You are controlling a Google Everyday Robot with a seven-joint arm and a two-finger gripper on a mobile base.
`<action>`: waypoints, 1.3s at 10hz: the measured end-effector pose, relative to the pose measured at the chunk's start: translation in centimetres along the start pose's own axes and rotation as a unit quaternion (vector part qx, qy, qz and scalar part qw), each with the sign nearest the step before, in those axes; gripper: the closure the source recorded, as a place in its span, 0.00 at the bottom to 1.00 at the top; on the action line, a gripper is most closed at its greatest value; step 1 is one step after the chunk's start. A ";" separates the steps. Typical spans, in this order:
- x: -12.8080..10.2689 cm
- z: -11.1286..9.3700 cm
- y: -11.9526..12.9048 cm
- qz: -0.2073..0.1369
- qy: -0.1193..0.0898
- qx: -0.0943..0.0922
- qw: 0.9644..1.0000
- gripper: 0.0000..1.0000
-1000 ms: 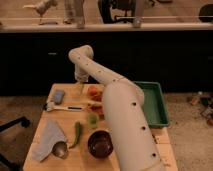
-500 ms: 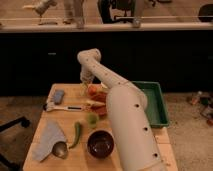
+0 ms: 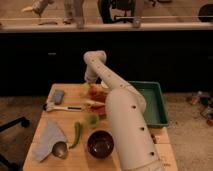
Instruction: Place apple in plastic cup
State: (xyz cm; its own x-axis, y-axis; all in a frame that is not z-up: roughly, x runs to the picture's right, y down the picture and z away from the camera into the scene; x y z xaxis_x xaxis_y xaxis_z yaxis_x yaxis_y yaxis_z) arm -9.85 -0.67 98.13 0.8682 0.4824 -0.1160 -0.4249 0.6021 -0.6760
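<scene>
fingers apart, gripper [image 3: 91, 84] hanging just above the apple [image 3: 94, 90] on table [image 3: 45, 125].

So on the wooden table [image 3: 47, 131] there's a dark bowl [image 3: 100, 144] near the bottom middle, a green pepper [image 3: 77, 134] just left of it, and a metal spoon [image 3: 60, 149] lying against a grey cloth [image 3: 48, 138] at lower left. Further up the left side sits a white-handled utensil [image 3: 62, 107] with a small grey block [image 3: 58, 96] above it. A green tray [image 3: 152, 102] sits on the right.
</scene>
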 end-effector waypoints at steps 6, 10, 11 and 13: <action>1.3 2.2 -1.1 -0.005 0.004 -0.017 1.000 0.20; 0.0 2.6 0.2 -0.039 0.012 -0.018 0.999 0.57; -0.1 2.5 0.3 -0.042 0.010 -0.017 0.999 0.64; -0.2 2.1 0.5 -0.050 0.006 -0.014 0.999 0.84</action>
State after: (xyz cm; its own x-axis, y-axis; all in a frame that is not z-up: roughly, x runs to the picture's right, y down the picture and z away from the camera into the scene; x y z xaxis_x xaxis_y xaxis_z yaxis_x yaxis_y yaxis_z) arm -10.71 0.85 99.35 0.9086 0.4138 -0.0558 -0.3293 0.6281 -0.7050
